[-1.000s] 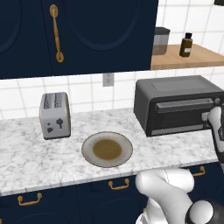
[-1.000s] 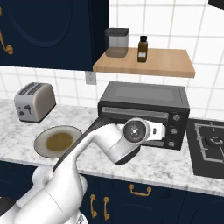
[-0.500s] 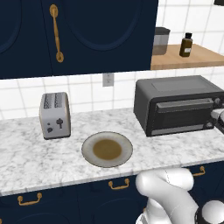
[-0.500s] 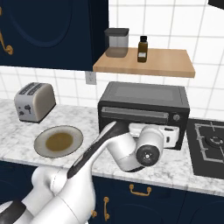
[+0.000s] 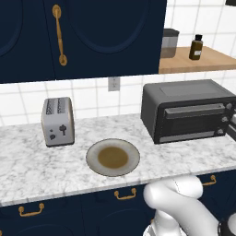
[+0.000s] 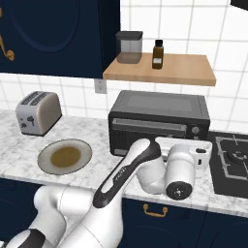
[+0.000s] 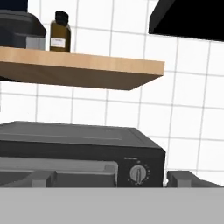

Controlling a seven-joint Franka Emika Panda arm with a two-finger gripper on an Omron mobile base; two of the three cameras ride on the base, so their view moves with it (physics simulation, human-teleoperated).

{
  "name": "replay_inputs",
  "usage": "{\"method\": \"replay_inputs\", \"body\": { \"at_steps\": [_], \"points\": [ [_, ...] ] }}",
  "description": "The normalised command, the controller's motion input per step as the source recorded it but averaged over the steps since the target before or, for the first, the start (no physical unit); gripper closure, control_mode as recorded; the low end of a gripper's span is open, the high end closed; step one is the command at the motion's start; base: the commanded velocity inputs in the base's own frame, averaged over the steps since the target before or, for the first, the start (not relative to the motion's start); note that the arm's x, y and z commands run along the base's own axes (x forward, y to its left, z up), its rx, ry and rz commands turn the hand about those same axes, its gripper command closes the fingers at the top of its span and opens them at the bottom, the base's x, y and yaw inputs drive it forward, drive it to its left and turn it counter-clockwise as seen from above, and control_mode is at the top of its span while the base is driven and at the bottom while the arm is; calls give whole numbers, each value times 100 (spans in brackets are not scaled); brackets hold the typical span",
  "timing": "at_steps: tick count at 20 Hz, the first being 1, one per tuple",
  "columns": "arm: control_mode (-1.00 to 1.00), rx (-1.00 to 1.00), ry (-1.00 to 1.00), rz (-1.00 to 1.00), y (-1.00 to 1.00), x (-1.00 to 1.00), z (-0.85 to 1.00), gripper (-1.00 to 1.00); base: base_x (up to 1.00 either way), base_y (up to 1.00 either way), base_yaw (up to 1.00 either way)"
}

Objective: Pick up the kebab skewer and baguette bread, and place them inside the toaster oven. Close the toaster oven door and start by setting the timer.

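Oven sits at the 3 o'clock end of the marble table in the left base view, door shut with its bar handle across the top edge. Knobs run down the oven's right side, and in the hand view one dial sits low, at about 5 o'clock. Tool is parked just in front of the oven's right end in the right base view, hand turned toward those knobs, jaws spread wide with nothing between them. Plate with a brown centre lies on the table at roughly 7 o'clock from the oven, nothing else on it. Silver toaster stands further out at 9 o'clock, well apart from the oven. Wooden shelf hangs above the oven, carrying a dark canister and a small brown bottle side by side. Black stove edge shows at 3 o'clock of the oven. Can't see the skewer or the bread anywhere.
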Motion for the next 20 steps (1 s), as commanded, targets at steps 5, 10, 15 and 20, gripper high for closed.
{"method": "replay_inputs", "body": {
  "at_steps": [5,10,15,20],
  "points": [
    [-100,-1,-8,1,-35,6,-2,-100,0,0,0],
    [-100,0,-8,0,-9,15,0,-100,0,0,0],
    [-100,0,-3,0,1,29,0,-100,0,0,0],
    [-100,0,0,0,0,19,0,-100,0,0,0]
  ]
}}
